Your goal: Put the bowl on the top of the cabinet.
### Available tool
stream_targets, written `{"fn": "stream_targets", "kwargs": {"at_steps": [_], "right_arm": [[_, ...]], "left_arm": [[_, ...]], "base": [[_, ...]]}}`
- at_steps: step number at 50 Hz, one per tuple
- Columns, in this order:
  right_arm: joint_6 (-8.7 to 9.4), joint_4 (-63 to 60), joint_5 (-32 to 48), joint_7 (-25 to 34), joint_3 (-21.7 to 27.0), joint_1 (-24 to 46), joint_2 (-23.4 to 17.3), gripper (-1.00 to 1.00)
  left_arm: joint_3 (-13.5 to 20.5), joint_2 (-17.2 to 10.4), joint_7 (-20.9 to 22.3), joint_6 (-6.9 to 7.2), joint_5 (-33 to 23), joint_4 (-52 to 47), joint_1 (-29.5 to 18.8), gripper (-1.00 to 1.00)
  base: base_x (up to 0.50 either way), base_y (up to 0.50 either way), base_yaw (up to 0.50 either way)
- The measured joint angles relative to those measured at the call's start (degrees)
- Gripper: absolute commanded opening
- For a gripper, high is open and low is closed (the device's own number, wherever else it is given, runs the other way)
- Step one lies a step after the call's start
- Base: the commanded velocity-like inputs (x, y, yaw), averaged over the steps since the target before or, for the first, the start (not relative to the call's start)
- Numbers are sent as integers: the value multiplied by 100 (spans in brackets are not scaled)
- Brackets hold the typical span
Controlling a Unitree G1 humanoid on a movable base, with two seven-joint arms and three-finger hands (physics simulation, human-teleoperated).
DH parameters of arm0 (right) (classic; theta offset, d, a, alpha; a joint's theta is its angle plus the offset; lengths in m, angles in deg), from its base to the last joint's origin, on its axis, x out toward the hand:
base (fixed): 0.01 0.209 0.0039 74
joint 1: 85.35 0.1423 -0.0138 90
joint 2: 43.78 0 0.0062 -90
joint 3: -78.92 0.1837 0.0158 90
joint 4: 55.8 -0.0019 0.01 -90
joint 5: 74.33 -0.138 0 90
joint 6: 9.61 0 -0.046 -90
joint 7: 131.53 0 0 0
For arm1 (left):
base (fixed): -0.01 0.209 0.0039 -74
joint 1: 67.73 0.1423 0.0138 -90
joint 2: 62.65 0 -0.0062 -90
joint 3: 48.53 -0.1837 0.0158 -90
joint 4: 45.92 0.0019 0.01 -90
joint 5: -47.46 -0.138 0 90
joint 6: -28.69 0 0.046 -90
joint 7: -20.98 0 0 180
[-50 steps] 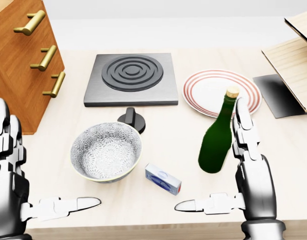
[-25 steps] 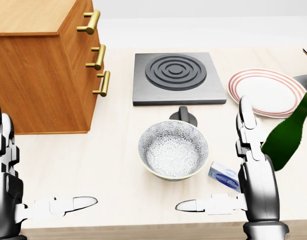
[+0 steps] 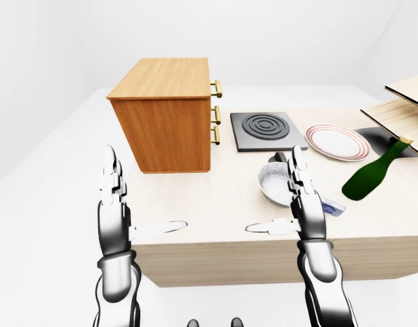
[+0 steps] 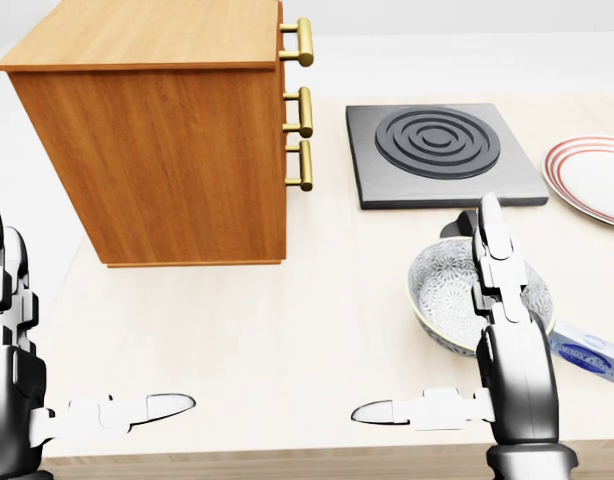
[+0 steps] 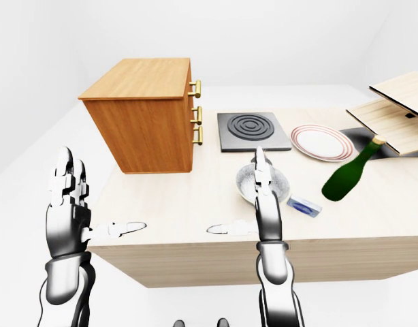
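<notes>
- Bowl [image 4: 449,290] sits on the pale wooden surface [image 4: 247,330], lower right in my head view, partly hidden by my right hand [image 4: 497,375].
- I see that hand upright, fingers straight, thumb out sideways, spread and holding nothing.
- My left hand [image 4: 17,390] mirrors it at the left edge, also spread and empty.
- Cabinet [image 4: 162,130] stands upper left, well apart from the bowl.
- Hotplate [image 4: 442,155], plate [image 3: 337,142], tilted green bottle [image 5: 348,176] and small blue box [image 4: 587,352] share the surface; white walls surround it.
</notes>
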Motion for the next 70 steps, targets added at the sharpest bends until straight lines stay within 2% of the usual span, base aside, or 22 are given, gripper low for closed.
{"fn": "stream_targets", "kwargs": {"at_steps": [22,35,70], "right_arm": [[0,68,-38,-3,11,9,-1,100],[0,108,-125,5,30,40,21,100],[0,186,-184,-18,65,85,-1,100]], "left_arm": [[-11,-3,7,0,4,34,-10,100],[-34,-29,37,0,34,113,-45,100],[-82,-31,101,0,92,244,-105,100]], "base": [[0,50,0],[8,0,0],[32,0,0]]}}
